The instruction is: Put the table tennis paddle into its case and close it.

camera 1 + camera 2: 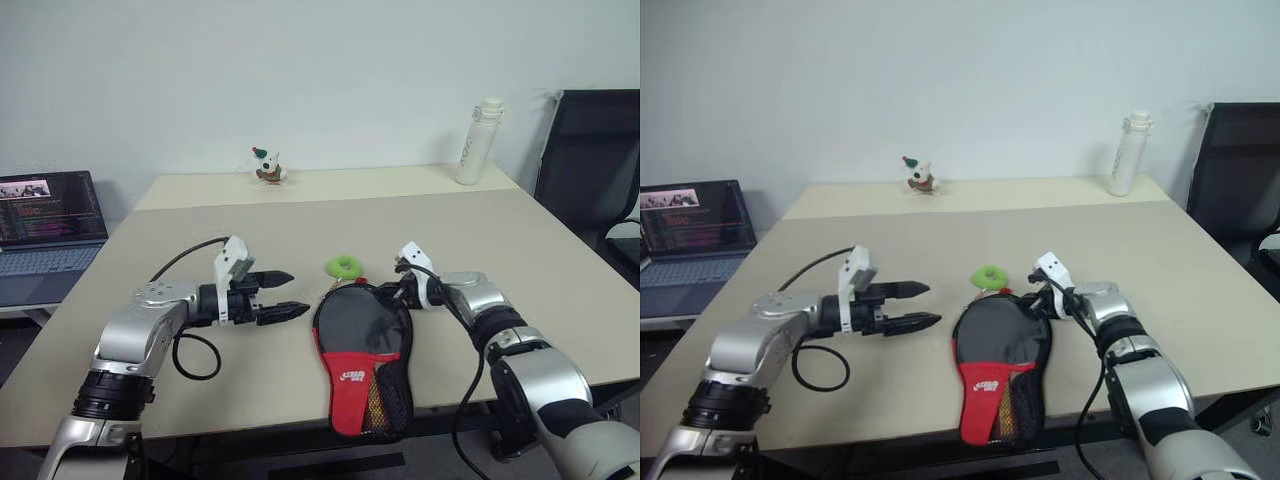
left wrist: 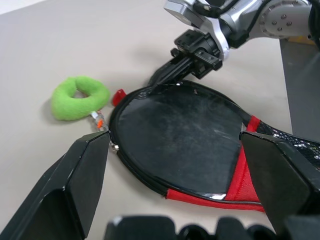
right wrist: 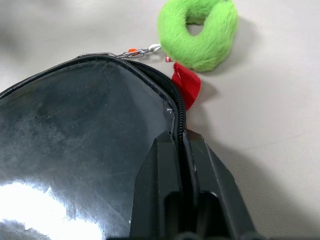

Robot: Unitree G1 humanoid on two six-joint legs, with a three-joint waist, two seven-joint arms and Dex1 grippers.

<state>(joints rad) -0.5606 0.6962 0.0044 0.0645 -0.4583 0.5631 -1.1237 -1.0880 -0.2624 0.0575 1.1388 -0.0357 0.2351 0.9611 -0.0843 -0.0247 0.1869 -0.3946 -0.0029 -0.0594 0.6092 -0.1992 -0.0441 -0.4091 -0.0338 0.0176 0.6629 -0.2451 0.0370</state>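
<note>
The closing step is underway: the right hand (image 3: 181,150) is pinching the case (image 1: 362,355) at its zipped rim, its fingers nearly together on the seam. The left hand (image 1: 285,296) is hovering released, fingers wide, just beside the case. The table tennis paddle (image 2: 180,142) is lying inside, its black blade filling the round end; the zip is possibly still part open. The case is sitting at the table's near edge, red panel overhanging, beside a green ring (image 1: 344,266). Next, the zip pull needs finding and drawing round.
</note>
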